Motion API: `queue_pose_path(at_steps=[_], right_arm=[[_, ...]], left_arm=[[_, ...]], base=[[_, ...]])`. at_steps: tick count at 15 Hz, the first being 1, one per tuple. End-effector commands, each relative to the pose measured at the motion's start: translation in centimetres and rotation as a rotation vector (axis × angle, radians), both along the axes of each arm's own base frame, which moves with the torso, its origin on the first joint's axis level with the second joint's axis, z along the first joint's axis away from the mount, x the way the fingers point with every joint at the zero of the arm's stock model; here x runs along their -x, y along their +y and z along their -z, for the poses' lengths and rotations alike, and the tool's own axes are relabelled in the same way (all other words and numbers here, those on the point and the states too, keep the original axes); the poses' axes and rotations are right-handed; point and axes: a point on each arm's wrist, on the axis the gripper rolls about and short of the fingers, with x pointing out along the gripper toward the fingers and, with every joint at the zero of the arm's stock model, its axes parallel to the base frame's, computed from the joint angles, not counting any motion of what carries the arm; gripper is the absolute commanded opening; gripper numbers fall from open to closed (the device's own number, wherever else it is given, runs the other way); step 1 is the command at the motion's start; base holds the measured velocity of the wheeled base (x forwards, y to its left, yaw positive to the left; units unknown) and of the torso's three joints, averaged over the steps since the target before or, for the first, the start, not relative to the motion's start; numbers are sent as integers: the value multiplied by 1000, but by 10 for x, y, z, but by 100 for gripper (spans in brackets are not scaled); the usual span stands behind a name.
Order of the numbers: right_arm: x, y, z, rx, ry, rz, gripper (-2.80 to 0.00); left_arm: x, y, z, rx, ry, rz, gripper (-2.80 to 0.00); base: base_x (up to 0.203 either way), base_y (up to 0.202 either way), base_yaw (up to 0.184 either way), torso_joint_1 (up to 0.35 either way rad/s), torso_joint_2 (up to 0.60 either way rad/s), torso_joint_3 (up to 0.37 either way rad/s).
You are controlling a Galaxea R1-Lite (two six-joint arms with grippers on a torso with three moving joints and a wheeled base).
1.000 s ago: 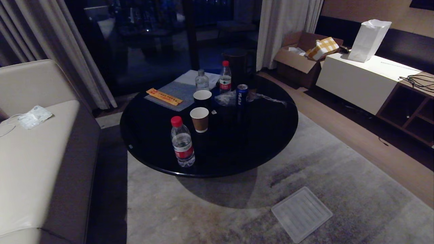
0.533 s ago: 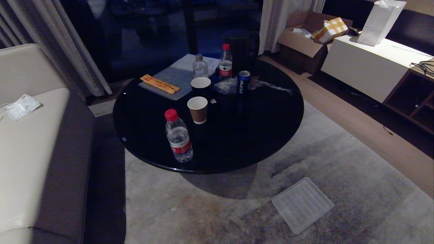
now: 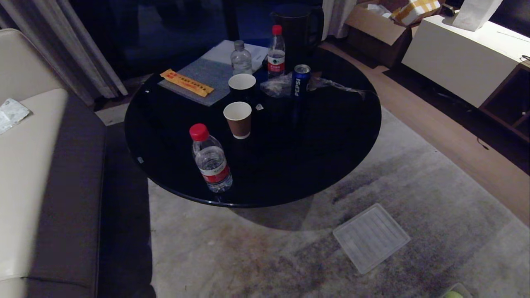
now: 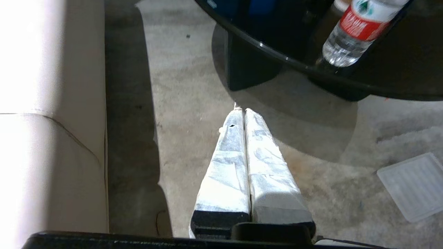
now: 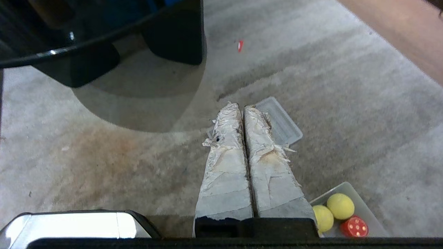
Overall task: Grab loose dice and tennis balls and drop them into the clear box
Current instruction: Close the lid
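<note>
The clear box (image 5: 367, 213) sits on the carpet at the lower right, holding two tennis balls (image 5: 341, 205) and a red die with white pips (image 5: 354, 226). In the head view only its corner (image 3: 460, 287) and one tennis ball (image 3: 452, 294) show at the bottom edge. My right gripper (image 5: 238, 108) hangs shut and empty above the carpet, beside the box. My left gripper (image 4: 241, 111) is also shut and empty, over the carpet between the sofa and the table. Neither arm shows in the head view.
A flat ribbed translucent lid (image 3: 371, 238) lies on the carpet in front of the round black table (image 3: 331, 174). The table carries bottles (image 3: 210, 159), paper cups (image 3: 238, 119) and a Pepsi can (image 3: 300, 80). A sofa (image 3: 37, 174) stands at the left, a white cabinet (image 3: 459, 62) at the back right.
The head camera has tipped downward, so the whole scene has slid up and the clear box's corner has entered at the bottom right. Neither arm has moved.
</note>
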Motion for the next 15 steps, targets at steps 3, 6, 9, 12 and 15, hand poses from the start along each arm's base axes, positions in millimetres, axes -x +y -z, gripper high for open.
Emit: queue_pose_path(at_steps=[3, 6, 9, 12, 15], right_arm=[[-1, 0, 3, 0, 12, -1, -280], [-1, 0, 3, 0, 12, -1, -280], [-1, 0, 3, 0, 12, -1, -280], [-1, 0, 3, 0, 12, -1, -280], [-1, 0, 3, 0, 12, -1, -280]], left_arm=[[0, 0, 0, 1, -1, -1, -280], [0, 0, 0, 1, -1, -1, -280], [0, 0, 0, 1, -1, -1, -280], [0, 0, 0, 1, -1, 0, -280], [0, 0, 0, 1, -1, -1, -280]], base=[[0, 0, 0, 3, 1, -192], [0, 0, 0, 0, 5, -197], [0, 0, 0, 0, 4, -202], [0, 0, 0, 1, 6, -198], [0, 0, 0, -1, 4, -202]])
